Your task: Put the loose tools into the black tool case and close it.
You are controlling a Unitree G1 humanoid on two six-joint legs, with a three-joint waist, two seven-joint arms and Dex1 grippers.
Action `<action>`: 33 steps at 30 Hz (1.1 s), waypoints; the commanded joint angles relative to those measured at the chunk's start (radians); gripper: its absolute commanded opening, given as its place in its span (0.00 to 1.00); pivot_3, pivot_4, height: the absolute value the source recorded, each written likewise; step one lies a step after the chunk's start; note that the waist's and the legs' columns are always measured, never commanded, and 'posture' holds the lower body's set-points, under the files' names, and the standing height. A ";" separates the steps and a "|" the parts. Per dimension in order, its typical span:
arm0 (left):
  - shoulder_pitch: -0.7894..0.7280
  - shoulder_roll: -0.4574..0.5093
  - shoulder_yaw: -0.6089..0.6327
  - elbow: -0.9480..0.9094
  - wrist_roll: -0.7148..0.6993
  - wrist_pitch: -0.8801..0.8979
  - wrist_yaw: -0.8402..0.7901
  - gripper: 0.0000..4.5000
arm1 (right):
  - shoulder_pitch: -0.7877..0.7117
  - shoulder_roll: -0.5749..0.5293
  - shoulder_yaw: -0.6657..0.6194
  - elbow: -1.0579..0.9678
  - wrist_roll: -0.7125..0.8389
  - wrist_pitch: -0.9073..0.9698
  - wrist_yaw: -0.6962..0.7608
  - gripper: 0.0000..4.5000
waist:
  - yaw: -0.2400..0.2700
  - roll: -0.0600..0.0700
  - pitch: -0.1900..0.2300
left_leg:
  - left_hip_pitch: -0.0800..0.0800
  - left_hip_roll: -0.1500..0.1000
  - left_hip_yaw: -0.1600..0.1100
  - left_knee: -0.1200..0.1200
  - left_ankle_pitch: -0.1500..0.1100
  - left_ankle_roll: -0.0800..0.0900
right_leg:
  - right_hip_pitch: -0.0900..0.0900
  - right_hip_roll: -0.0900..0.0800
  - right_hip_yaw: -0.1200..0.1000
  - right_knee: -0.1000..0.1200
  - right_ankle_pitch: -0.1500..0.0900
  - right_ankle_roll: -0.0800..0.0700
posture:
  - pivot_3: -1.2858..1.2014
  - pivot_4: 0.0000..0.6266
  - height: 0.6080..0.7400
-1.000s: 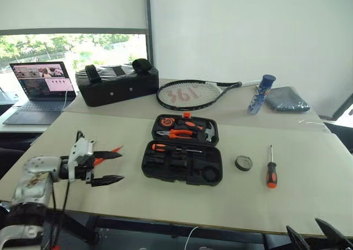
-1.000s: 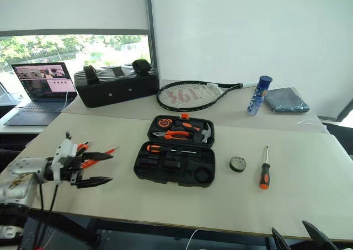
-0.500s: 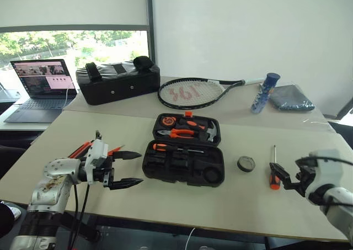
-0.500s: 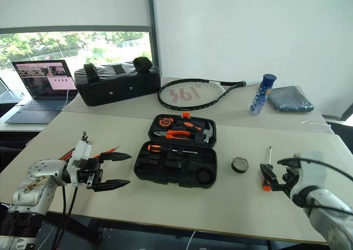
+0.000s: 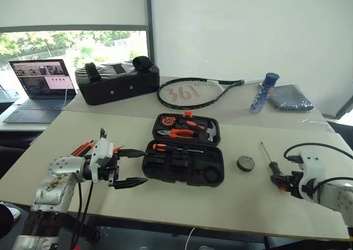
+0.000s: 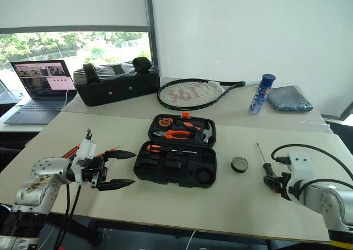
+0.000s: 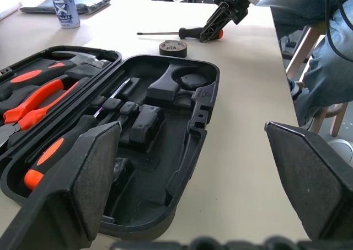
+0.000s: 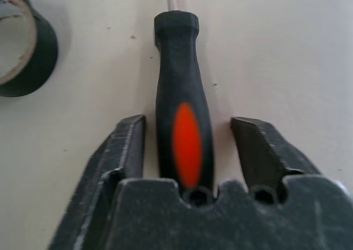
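Note:
The black tool case [image 5: 183, 163] lies open in the middle of the table, with orange pliers [image 7: 33, 98] and an orange-handled screwdriver [image 7: 47, 156] in its slots. A dark tape roll [image 5: 245, 163] lies to its right. Farther right lies a black-and-orange screwdriver [image 8: 186, 134]. My right gripper [image 5: 277, 180] is open and straddles its handle, with a narrow gap at each finger. My left gripper [image 5: 144, 166] stands wide open just left of the case, pointing at it, empty. Thin orange tools [image 5: 83, 147] lie on the table behind the left hand, partly hidden.
At the back of the table are a padded black bag [image 5: 117, 83], a tennis racket [image 5: 190, 94], a blue can [image 5: 262, 92] and a folded dark cloth [image 5: 288, 98]. A laptop [image 5: 41, 87] sits far left. A person's leg in jeans [image 7: 317, 46] is beyond the table's near edge.
My right gripper came in from the table's near edge, dropped over the screwdriver's handle and narrowed its jaws. The screwdriver's shaft swung a little left. My left gripper moved closer to the case.

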 commanded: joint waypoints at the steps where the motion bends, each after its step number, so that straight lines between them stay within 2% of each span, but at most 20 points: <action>1: -0.006 -0.003 0.007 -0.012 -0.017 -0.012 0.012 1.00 | 0.013 -0.005 -0.031 0.018 -0.054 -0.045 0.012 0.24 | -0.001 0.000 0.000 | 0.000 0.000 0.000 0.000 0.000 0.000 | 0.000 0.000 0.000 0.000 0.000 0.001 | 0.52 0.24 1.00; 4: -0.002 -0.004 0.009 -0.015 -0.019 -0.010 0.019 1.00 | 0.046 -0.023 -0.085 -0.008 -0.084 -0.106 0.034 0.23 | 0.003 0.000 0.000 | 0.000 0.000 0.000 0.000 0.000 0.000 | 0.000 0.000 0.000 0.000 -0.001 0.002 | 0.52 0.24 1.00; 8: 0.007 -0.009 0.039 -0.008 -0.034 0.008 0.057 1.00 | 0.078 -0.099 -0.112 -0.105 -0.110 -0.419 0.292 0.23 | 0.000 0.005 0.003 | -0.001 -0.001 0.001 0.000 0.000 0.000 | -0.001 -0.001 0.001 -0.001 -0.001 0.003 | 0.52 0.24 1.00; 9: 0.014 -0.007 0.049 -0.004 -0.039 0.012 0.065 1.00 | 0.060 -0.130 -0.083 -0.107 -0.112 -0.485 0.384 0.23 | -0.008 0.006 0.004 | -0.001 -0.001 0.001 0.000 0.000 0.000 | -0.001 -0.001 0.001 -0.001 -0.002 0.005 | 0.52 0.24 1.00; 11: 0.038 0.000 0.067 0.013 -0.042 0.012 0.081 1.00 | -0.045 -0.195 0.048 -0.099 -0.129 -0.615 0.599 0.23 | -0.029 0.007 0.005 | 0.000 0.000 0.001 0.000 0.000 0.000 | -0.001 0.000 0.001 0.000 -0.003 0.008 | 0.52 0.24 1.00; 13: 0.059 0.006 0.078 0.026 -0.040 0.008 0.092 1.00 | -0.163 -0.220 0.175 -0.072 -0.164 -0.683 0.727 0.23 | -0.048 0.008 0.006 | 0.003 0.001 0.002 0.000 0.000 0.000 | 0.000 0.002 0.003 0.000 -0.002 0.007 | 0.52 0.24 1.00; 17: 0.099 0.009 0.101 0.035 -0.042 0.007 0.123 1.00 | -0.455 -0.158 0.491 0.021 -0.303 -0.700 0.903 0.23 | -0.059 0.005 0.008 | 0.004 0.005 -0.001 0.000 0.000 0.000 | 0.000 0.008 0.002 0.001 0.000 0.003 | 0.52 0.24 1.00; 23: 0.150 0.001 0.116 -0.019 -0.058 0.014 0.161 1.00 | -0.665 -0.036 0.759 0.180 -0.478 -0.702 1.035 0.23 | -0.031 0.006 0.011 | -0.002 0.004 -0.002 0.000 0.000 0.000 | -0.005 0.006 0.000 0.000 0.004 -0.004 | 0.52 0.24 1.00; 28: 0.194 -0.001 0.125 -0.074 -0.073 0.031 0.186 1.00 | -0.737 0.042 0.825 0.332 -0.571 -0.771 1.071 0.23 | -0.009 0.006 0.011 | -0.016 0.000 -0.001 0.002 0.000 -0.001 | -0.022 0.001 -0.001 0.006 0.005 -0.003 | 0.52 0.24 1.00; 33: 0.226 0.002 0.136 -0.107 -0.081 0.038 0.211 1.00 | -0.776 0.110 0.853 0.431 -0.636 -0.805 1.090 0.23 | -0.012 0.006 0.012 | -0.015 0.000 -0.001 0.002 0.001 -0.001 | -0.021 0.000 -0.001 0.007 0.005 -0.003 | 0.52 0.24 1.00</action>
